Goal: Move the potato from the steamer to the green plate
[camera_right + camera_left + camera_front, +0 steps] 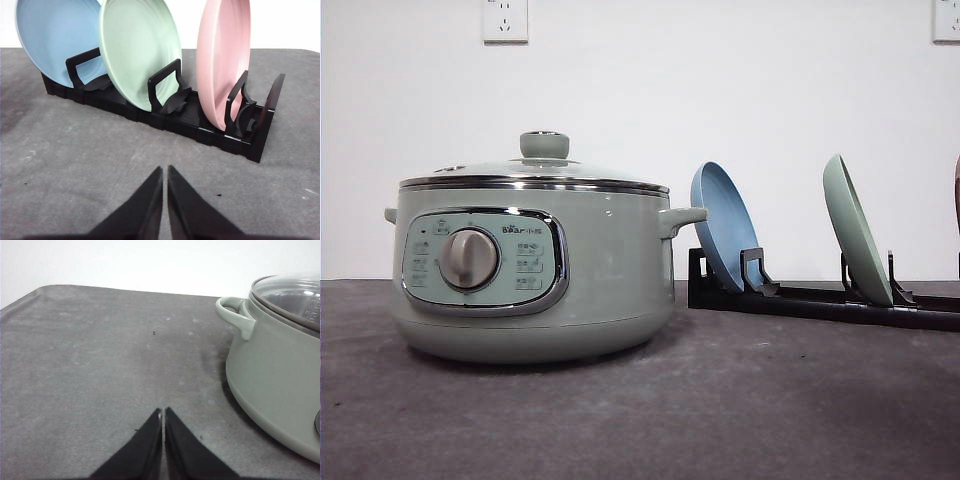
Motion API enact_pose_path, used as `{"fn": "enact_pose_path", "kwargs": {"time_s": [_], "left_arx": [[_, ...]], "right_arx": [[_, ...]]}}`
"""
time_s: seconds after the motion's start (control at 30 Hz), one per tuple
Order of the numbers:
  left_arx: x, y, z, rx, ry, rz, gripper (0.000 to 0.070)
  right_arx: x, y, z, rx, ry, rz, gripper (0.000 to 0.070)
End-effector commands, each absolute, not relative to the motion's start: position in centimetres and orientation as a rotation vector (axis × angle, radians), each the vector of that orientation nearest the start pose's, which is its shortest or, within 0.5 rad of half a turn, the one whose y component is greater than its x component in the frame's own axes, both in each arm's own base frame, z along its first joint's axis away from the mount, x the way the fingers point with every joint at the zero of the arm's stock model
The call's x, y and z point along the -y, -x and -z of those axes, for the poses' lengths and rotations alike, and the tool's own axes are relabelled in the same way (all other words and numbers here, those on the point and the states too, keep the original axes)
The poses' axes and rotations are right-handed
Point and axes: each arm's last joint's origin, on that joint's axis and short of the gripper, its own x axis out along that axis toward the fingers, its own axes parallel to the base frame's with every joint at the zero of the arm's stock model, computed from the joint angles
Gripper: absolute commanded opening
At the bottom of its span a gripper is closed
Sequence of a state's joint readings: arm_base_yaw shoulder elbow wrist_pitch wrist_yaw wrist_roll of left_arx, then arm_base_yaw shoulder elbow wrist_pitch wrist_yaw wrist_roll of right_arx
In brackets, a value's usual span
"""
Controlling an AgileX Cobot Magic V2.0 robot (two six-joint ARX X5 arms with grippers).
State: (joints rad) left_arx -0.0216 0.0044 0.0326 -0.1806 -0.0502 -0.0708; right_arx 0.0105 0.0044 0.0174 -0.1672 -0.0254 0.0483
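The steamer (535, 265) takes up the left and centre of the front view, standing on the grey table (770, 410) with its glass lid (535, 170) shut, and the potato cannot be seen through it, so presumably it lies inside. The main risk is that lid: it has to come off by its small knob (544, 144), and a poor grip there could let the glass slip and drop onto the pot or table. To the right of the frame the black rack (820, 298) holds the plates on edge; the green plate (855, 230) leans in its slot beside the blue plate (722, 225), and in the right wrist view a pink plate (222, 60) stands close on its other side. Pulling the green plate out could knock a neighbour over or drag the light rack along, and the plate must lie flat before a rounded potato can rest on it without rolling off. The left gripper (163, 415) and the right gripper (165, 172) both have their fingers pressed together with nothing between them, hovering over bare table. The control panel (485, 262) carries a "Bear" logo above the dial; the small button labels are too fine to read.
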Motion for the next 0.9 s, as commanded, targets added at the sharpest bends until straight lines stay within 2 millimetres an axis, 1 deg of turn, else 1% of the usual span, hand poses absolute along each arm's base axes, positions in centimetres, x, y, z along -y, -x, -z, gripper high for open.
{"fn": "enact_pose_path", "kwargs": {"time_s": [0.0,0.1,0.17,0.3,0.43,0.63,0.87], "left_arx": [[0.0,-9.6,-14.9,-0.176,0.091,-0.042,0.0],[0.0,-9.6,-14.9,-0.175,0.139,-0.046,0.0],[0.0,-9.5,-15.0,-0.173,0.144,-0.046,0.0002],[0.0,-9.4,-15.7,-0.152,0.166,-0.046,0.0002],[0.0,-9.3,-16.5,-0.127,0.203,-0.046,0.0003],[0.1,-9.1,-17.8,-0.091,0.267,-0.041,0.0003],[0.1,-8.5,-20.4,-0.024,0.282,-0.023,0.0003]], "right_arx": [[-0.2,-9.6,-15.3,-0.145,-0.052,-0.034,0.0004],[-0.2,-9.6,-15.2,-0.152,-0.131,-0.044,0.0004],[-0.3,-9.6,-15.4,-0.142,-0.139,-0.077,0.0004],[-0.5,-9.6,-16.0,-0.096,-0.173,-0.133,0.0003],[-0.5,-9.5,-16.7,-0.078,-0.23,-0.134,0.0003],[-0.5,-9.0,-18.8,-0.021,-0.301,-0.141,0.0003],[-0.5,-8.2,-21.8,0.03,-0.37,-0.167,0.0003]]}}
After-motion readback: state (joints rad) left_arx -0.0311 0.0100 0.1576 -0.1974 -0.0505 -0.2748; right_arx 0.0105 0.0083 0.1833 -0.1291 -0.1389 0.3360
